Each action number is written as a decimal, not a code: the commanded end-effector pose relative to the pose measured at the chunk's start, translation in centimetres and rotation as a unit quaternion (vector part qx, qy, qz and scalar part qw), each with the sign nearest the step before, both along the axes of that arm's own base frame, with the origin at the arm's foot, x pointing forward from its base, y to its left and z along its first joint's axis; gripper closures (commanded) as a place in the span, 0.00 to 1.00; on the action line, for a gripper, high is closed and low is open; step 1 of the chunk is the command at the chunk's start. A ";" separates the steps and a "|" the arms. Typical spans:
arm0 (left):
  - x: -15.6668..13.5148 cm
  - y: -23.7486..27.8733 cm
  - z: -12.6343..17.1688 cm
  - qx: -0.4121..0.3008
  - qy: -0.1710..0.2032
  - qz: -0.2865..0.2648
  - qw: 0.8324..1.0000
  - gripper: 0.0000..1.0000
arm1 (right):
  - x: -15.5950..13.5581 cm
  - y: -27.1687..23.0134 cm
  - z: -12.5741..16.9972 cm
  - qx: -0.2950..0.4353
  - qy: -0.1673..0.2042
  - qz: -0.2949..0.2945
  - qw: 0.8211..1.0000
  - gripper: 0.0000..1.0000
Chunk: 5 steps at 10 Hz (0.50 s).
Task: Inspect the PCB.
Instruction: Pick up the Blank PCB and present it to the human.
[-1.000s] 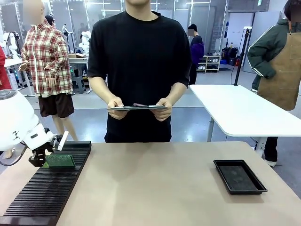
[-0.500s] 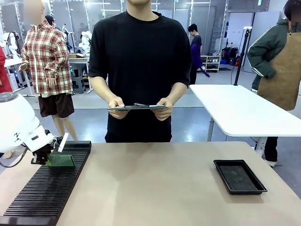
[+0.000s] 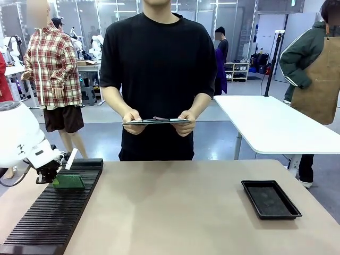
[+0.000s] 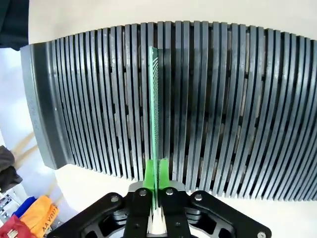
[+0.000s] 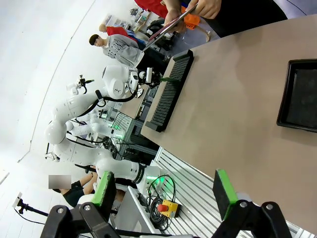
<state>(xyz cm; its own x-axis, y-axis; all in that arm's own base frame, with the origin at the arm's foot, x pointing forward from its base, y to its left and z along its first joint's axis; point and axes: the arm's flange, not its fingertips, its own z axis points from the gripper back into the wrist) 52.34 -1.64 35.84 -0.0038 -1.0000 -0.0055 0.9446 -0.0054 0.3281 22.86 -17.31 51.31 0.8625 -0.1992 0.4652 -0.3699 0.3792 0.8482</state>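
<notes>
Over the slotted rack (image 4: 247, 99), my left pincer (image 4: 156, 171) pinches the circuit board (image 4: 154, 99) edge-on; a skewed lift could jam it.

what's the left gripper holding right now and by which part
The left gripper holds the PCB by its end nearest the wrist, pinched between its green pads, the board standing edgewise along the slotted rack.

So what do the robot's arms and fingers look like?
The left arm is round, smooth and white, with a dark cable looping under it. The left gripper and right gripper are black with small silver bolts, and their fingers have bright green pads.
</notes>
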 end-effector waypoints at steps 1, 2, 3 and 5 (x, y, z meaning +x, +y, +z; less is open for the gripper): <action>0.1 0.5 1.6 -0.030 0.012 0.006 0.999 1.00 | -0.1 -0.1 0.0 0.002 -0.002 0.000 1.000 0.00; -0.1 0.6 2.5 -0.034 0.005 0.008 0.999 1.00 | -0.1 -0.1 0.0 0.002 -0.002 0.000 1.000 0.00; -0.4 0.7 3.9 -0.044 -0.001 0.018 0.999 1.00 | -0.1 -0.1 0.0 0.002 -0.002 0.000 1.000 0.00; -0.9 1.6 6.8 -0.069 0.011 0.042 0.997 1.00 | -0.1 -0.1 0.0 0.002 -0.002 0.000 1.000 0.00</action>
